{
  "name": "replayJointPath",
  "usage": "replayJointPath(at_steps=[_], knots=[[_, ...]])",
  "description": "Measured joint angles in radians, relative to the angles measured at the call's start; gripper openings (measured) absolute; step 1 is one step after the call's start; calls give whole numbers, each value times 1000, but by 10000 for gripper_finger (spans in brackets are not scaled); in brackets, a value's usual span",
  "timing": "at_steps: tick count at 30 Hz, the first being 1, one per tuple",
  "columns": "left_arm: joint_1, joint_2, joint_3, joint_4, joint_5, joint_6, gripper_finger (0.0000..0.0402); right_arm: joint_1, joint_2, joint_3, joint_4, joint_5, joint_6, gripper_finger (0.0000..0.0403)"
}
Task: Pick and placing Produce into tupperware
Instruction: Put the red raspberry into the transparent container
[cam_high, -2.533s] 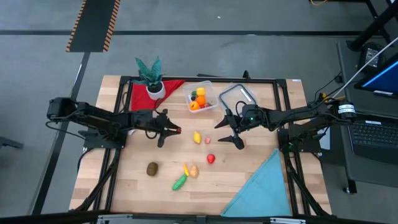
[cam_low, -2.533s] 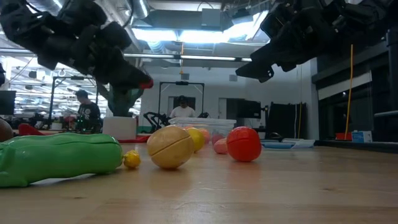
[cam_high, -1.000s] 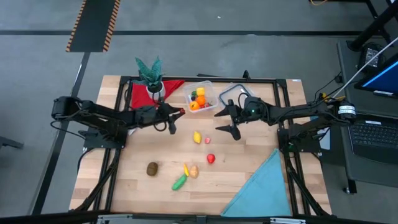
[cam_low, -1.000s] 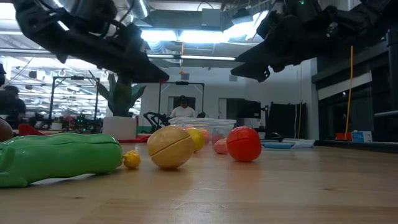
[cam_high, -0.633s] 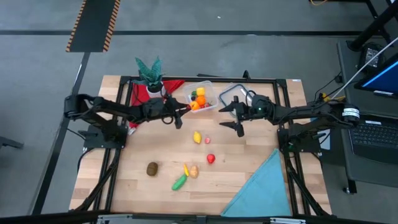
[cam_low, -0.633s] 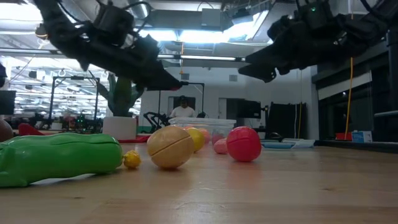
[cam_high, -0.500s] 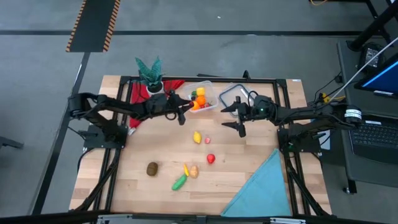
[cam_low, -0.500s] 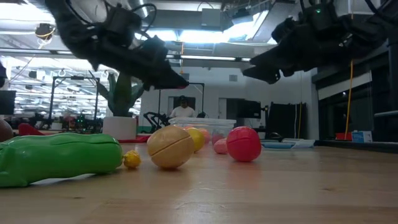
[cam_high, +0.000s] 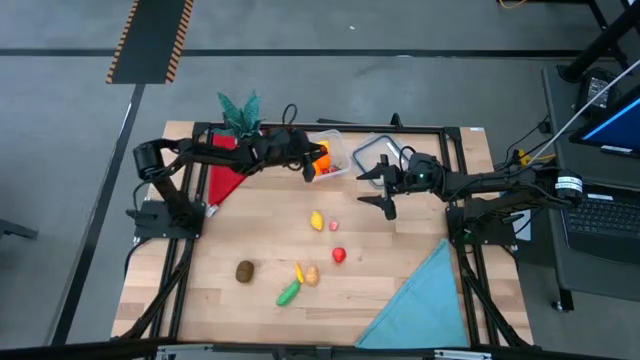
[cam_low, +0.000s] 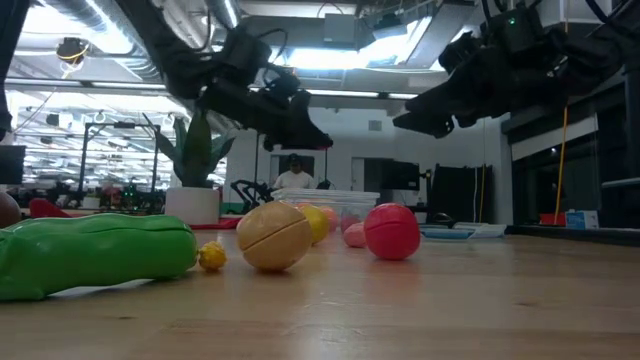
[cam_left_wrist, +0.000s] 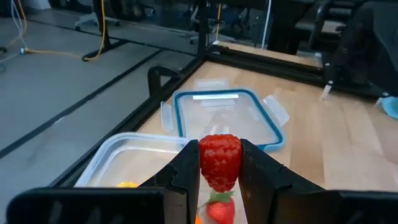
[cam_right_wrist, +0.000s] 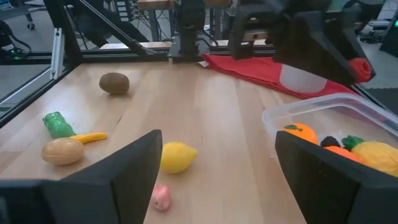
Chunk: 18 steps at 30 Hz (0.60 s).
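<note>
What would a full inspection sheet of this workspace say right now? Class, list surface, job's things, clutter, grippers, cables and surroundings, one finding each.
Surface: wooden table, mostly bare.
Job's things: tupperware holds orange, yellow and green pieces; lemon, red ball, kiwi, green vegetable lie loose.
Clutter: lid, red cloth, blue cloth, potted plant.
Grippers: left gripper over the tupperware, shut on raspberry; right gripper open, above the table beside the lid.
Cables: looped on the left arm.
Surroundings: person behind the table.

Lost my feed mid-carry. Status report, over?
Left pincer shut on raspberry, poised over the tupperware. Right pincer open, empty, waiting beside the lid. Nothing in the drop path.
</note>
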Motion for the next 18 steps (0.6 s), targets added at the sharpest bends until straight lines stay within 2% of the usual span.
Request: replayJointPath(at_steps=[11,14,18], knots=[[54,26,202,-402,21,74,79,-3,0,0,5,0,-1,314],[63,26,263,-509,71,98,79,-3,0,0,5,0,-1,314],[64,26,311,-579,85,106,79,-3,0,0,5,0,-2,314]])
